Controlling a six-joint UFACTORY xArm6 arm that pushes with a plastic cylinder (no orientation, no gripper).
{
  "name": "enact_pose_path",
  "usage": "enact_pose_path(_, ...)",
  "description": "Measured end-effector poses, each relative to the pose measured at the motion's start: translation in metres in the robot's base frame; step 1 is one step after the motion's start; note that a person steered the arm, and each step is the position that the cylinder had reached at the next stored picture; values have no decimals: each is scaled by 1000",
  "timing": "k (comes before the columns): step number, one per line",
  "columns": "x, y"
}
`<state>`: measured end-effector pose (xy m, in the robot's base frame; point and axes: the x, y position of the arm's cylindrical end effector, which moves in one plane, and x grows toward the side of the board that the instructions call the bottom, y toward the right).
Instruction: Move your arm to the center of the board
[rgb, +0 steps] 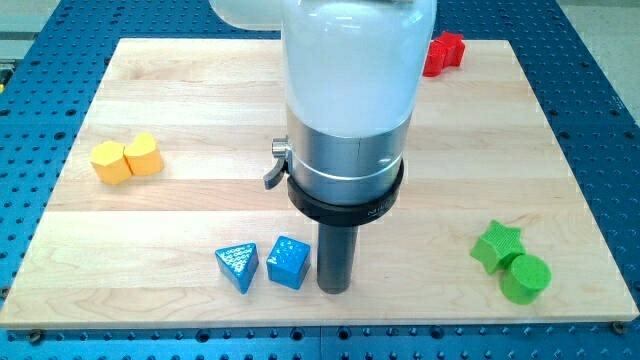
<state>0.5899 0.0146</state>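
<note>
My tip (334, 288) rests on the wooden board (200, 120) near the view's bottom, a little right of its middle. A blue cube (288, 262) sits just to the tip's left, close to it; I cannot tell if they touch. A blue triangular block (238, 267) lies left of the cube. The arm's white and silver body (347, 120) rises above the tip and hides the board's upper middle.
Two yellow blocks (126, 158) sit together at the view's left. A red block (444, 52) is at the view's top right, partly hidden by the arm. A green star (497, 246) and a green cylinder (525, 278) sit at the bottom right. A blue perforated table (600, 100) surrounds the board.
</note>
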Motion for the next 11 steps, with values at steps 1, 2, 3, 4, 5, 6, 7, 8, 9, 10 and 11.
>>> enact_pose_path(1, 0, 1)
enact_pose_path(2, 0, 3)
enact_pose_path(3, 0, 5)
enact_pose_path(4, 0, 7)
enact_pose_path(5, 0, 11)
enact_pose_path(6, 0, 12)
enact_pose_path(7, 0, 12)
enact_pose_path(8, -31, 40)
enact_pose_path(9, -100, 45)
enact_pose_path(10, -114, 5)
enact_pose_path(11, -115, -24)
